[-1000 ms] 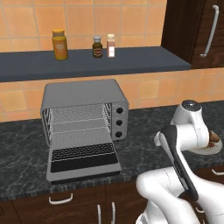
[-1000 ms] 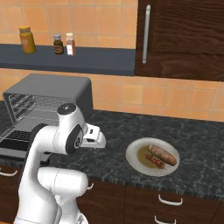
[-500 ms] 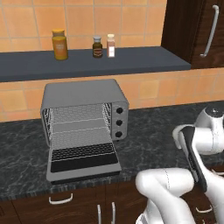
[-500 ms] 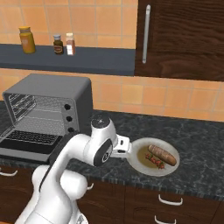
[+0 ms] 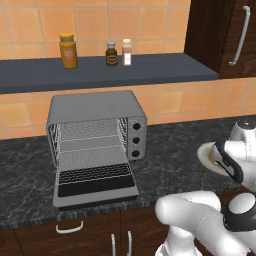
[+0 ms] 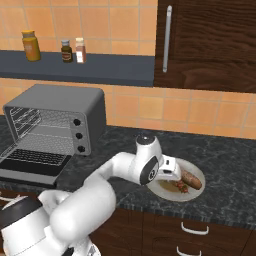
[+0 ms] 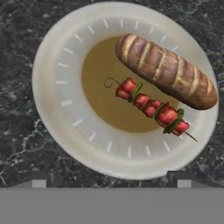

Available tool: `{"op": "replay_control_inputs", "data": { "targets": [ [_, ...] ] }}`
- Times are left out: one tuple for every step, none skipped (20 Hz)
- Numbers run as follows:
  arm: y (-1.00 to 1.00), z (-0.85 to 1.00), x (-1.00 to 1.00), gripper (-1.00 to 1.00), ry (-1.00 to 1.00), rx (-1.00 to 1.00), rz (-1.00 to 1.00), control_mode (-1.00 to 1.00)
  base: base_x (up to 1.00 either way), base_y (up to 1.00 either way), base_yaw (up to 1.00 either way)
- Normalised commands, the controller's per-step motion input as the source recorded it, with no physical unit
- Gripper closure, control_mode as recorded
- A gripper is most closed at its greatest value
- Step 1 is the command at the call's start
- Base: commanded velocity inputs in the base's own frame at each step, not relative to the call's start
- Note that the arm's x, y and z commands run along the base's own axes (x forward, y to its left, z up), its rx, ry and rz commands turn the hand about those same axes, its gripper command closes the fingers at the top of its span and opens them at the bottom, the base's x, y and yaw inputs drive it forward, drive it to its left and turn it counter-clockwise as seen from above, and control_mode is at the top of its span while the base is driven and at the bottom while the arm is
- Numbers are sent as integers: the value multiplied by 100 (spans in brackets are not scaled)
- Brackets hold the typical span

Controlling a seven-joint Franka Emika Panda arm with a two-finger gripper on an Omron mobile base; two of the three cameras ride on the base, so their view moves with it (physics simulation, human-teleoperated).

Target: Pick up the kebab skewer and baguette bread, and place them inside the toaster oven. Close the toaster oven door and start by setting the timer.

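Note:
The kebab skewer (image 7: 151, 106), red chunks on a thin stick, lies in the middle of a white plate (image 7: 57, 87). Beside it on the same plate rests the baguette bread (image 7: 166, 72), plump and brown-crusted. My gripper (image 7: 111, 181) hangs straight above the plate, open, its fingertips (image 7: 39, 181) set wide with nothing between them. From the right base view the gripper (image 6: 172, 174) hovers at the plate's left rim, near the bread (image 6: 191, 179) and skewer (image 6: 181, 187). The toaster oven (image 5: 95, 125) stands to the left on the counter. Its door (image 5: 95, 182) is folded down flat, showing wire racks.
Three black knobs (image 5: 135, 139) run down the oven's right side. A shelf above carries an orange jar (image 5: 68, 50) and two small bottles (image 5: 111, 53). A dark cabinet with a bar handle (image 5: 239, 35) hangs at the upper right. Dark counter stretches between oven and plate (image 6: 197, 194).
The arm has swung right, from in front of the oven to above the plate. The gripper stayed open. The oven, the door and the food have not moved.

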Motion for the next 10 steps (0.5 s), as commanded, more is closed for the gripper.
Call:
{"op": "replay_control_inputs", "data": {
  "targets": [
    [-100,0,41,-100,2,1,0,-100,0,0,0],
    [-100,0,34,-100,2,0,0,-100,0,0,0],
    [-94,-23,12,-100,8,4,0,-100,0,0,0],
    [-99,-29,9,-100,10,7,0,-100,0,0,0],
    [-94,-31,9,-100,6,6,0,-100,0,0,0],
    [-100,-29,9,-100,5,6,0,-100,0,0,0],
    [-100,-24,7,-100,1,7,1,-100,0,0,0],
    [-100,-31,0,-100,0,5,1,-100,0,0,0],
    [-80,-44,0,-100,0,2,1,-100,0,0,0],
    [-44,-36,6,-100,0,0,7,-100,0,0,0]
  ]
}}
